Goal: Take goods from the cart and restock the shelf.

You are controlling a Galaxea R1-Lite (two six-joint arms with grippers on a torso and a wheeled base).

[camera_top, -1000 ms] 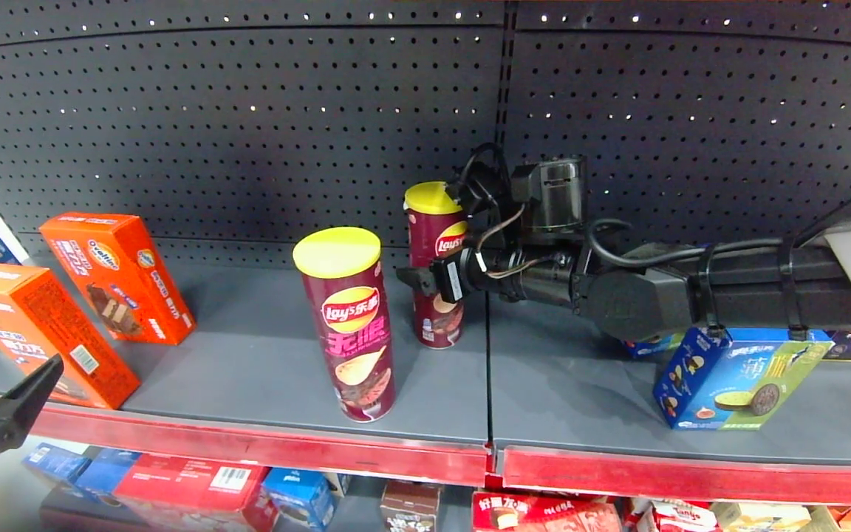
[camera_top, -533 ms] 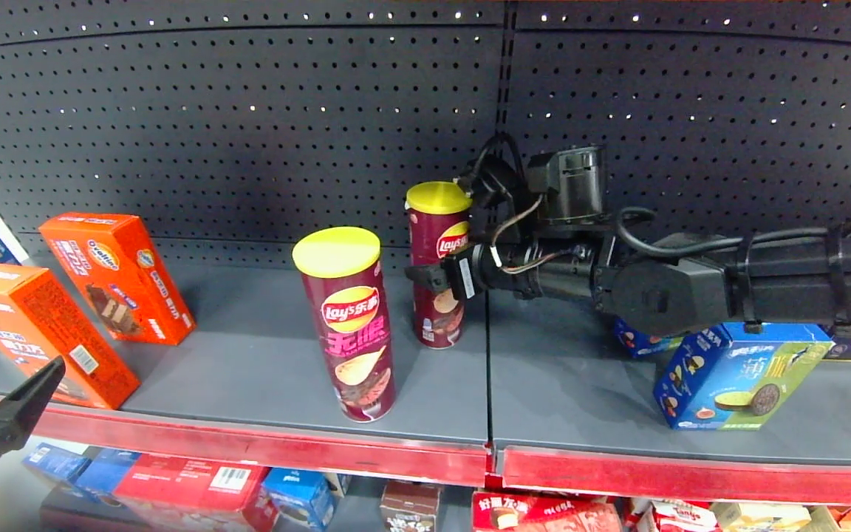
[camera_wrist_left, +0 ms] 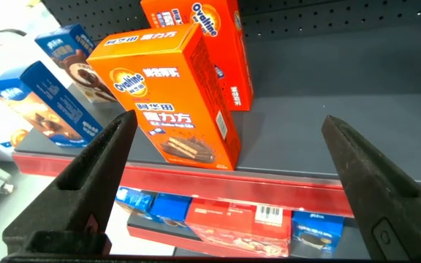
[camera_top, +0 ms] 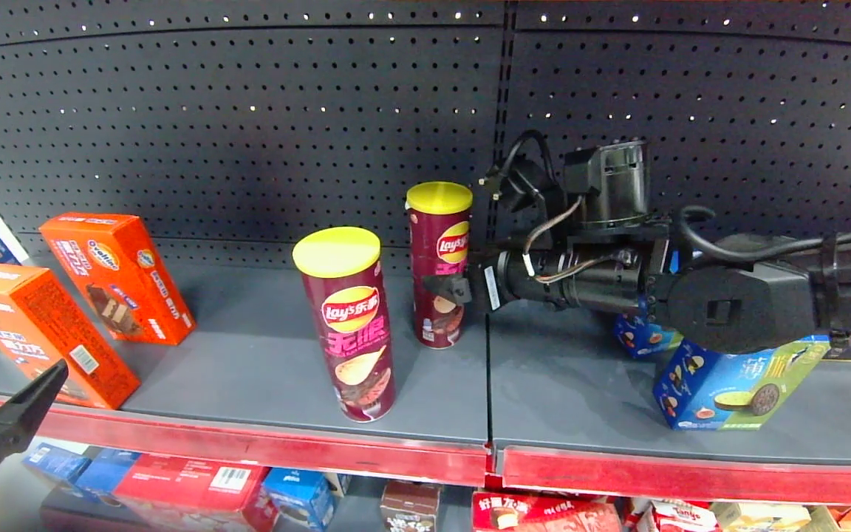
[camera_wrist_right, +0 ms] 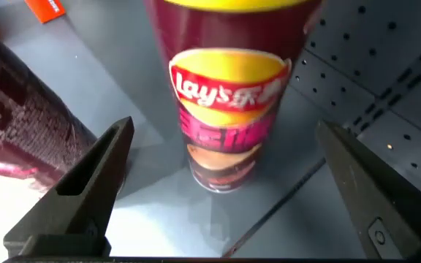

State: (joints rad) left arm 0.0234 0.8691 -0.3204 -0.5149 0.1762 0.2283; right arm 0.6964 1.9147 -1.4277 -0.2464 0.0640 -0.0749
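Withdrawal was what the last second amounted to: my right gripper [camera_top: 449, 287], which had been set around the middle of the rear chips can [camera_top: 436, 236], had slid back toward the right end of the shelf [camera_top: 248, 355], and its jaws were spread wide with nothing between them. From the right wrist I saw the can a little way off, framed by both fingers [camera_wrist_right: 86, 190] and touched by neither. From the head view one fingertip still overlapped the can's lower half, so I judged that I had not yet pulled fully clear. The can itself had not shifted. It stood upright on its base toward the back edge of the shelf, near the pegboard [camera_top: 248, 133] and just left of the seam [camera_top: 488, 369] between the two shelf boards. The front chips can [camera_top: 348, 325] stood upright too, nearer the shelf's front edge and apart from the rear one. I took that to mean this placement was done: the can was released and steady. What remained for the right arm was to finish backing out without brushing it, then go to the cart for more goods. My left gripper [camera_wrist_left: 229, 124] hung spread and empty, low before the front edge at the shelf's left end, near the orange boxes [camera_top: 34, 332], unchanged. The blue and green biscuit box [camera_top: 736, 384] lay under my right arm toward the shelf's right end.
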